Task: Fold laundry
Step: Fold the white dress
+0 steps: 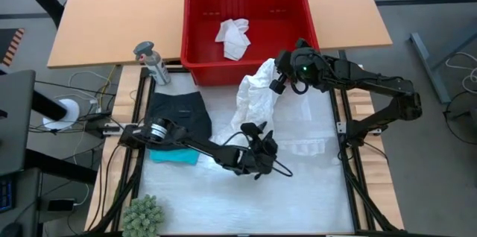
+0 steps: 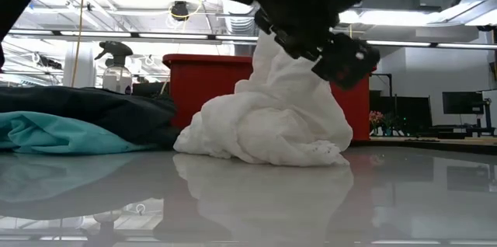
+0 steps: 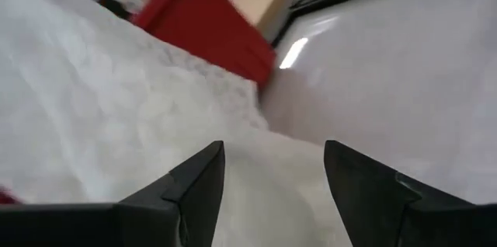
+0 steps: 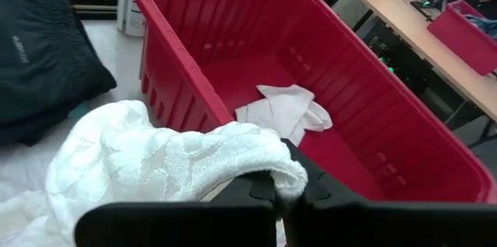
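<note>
White lace garment (image 1: 253, 95) heaped just before the red basket (image 1: 195, 36), top pinched in the clenched right gripper (image 1: 282, 79); left gripper (image 1: 257, 147), fingers parted and empty, risks snagging lace.

I worked in an open lab or office: ceiling strip lights (image 2: 233, 36) ran overhead, monitors (image 2: 460, 106) stood on far desks (image 4: 435, 41), and cables (image 1: 93, 88) trailed beside my counter (image 1: 298, 192).
</note>
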